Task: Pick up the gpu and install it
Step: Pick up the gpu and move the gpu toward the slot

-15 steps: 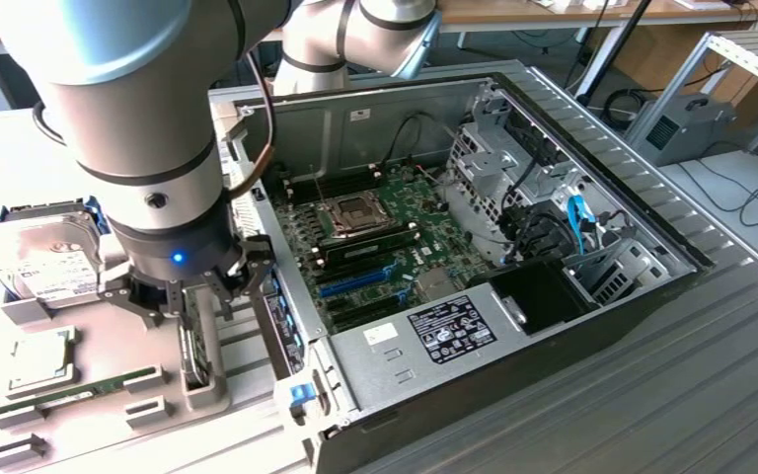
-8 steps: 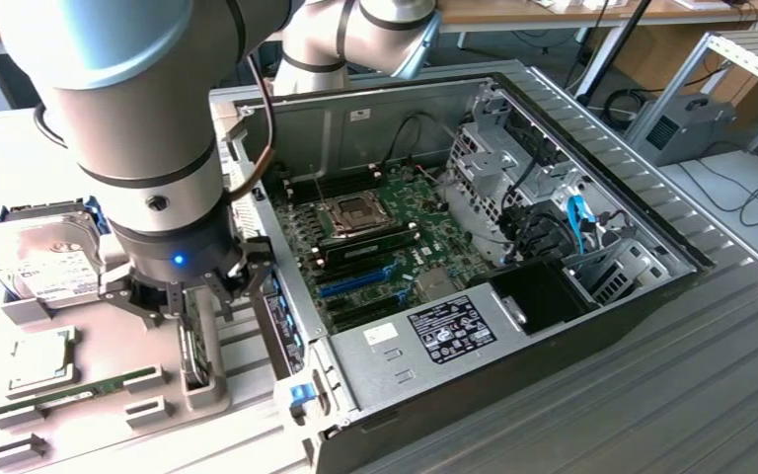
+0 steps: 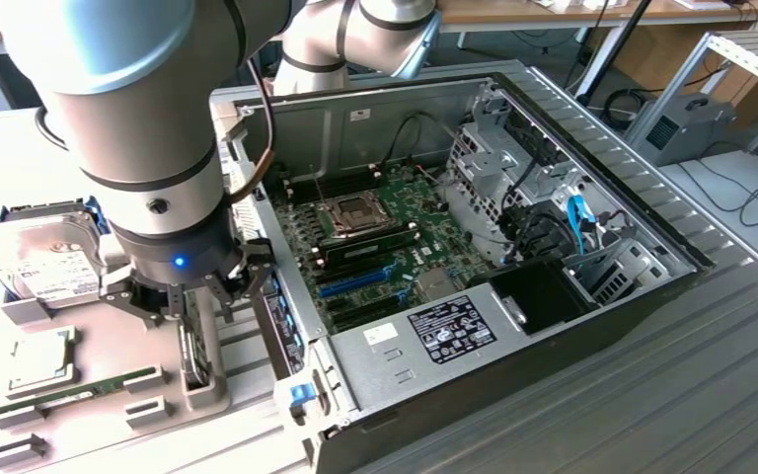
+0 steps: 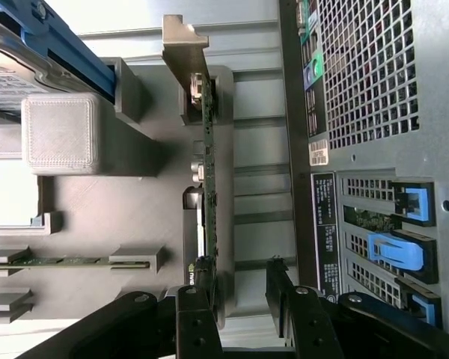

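Just over the thin, edge-up gpu (image 4: pixel 208 172), the black gripper (image 4: pixel 239 265) gapes partly open

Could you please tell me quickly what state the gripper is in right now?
Gripper: open, holding nothing, poised just at the gpu, which stands on edge.

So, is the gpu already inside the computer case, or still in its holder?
Still outside the case: the gpu stands on edge in its grey holder, beside the case's rear panel.
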Action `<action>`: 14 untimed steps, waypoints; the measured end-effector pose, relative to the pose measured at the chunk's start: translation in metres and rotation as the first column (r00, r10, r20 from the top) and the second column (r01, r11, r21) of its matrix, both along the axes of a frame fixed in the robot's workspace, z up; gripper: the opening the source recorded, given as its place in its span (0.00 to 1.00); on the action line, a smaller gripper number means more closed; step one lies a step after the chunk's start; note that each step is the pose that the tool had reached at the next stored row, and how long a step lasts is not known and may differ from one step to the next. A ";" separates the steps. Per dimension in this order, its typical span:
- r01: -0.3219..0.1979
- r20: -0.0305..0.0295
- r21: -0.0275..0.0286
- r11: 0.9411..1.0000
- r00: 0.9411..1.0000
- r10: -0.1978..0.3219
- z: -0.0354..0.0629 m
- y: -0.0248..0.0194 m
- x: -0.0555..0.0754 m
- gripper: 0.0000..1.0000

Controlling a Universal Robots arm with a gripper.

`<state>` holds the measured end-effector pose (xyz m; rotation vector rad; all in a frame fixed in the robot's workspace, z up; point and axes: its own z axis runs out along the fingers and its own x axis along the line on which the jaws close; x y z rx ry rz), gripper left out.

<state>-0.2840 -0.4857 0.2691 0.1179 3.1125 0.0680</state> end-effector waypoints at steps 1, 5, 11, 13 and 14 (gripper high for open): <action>0.000 0.000 0.000 1.000 1.000 0.000 -0.0004 0.0000 0.000 0.42; 0.000 0.000 0.000 1.000 1.000 0.000 -0.0016 0.0004 0.000 0.42; 0.000 0.000 0.000 1.000 1.000 0.000 -0.0017 0.0046 -0.003 0.42; 0.000 0.000 0.000 1.000 1.000 0.000 -0.0017 0.0074 -0.006 0.42; 0.000 0.000 0.000 1.000 1.000 0.000 -0.0023 0.0185 -0.015 0.42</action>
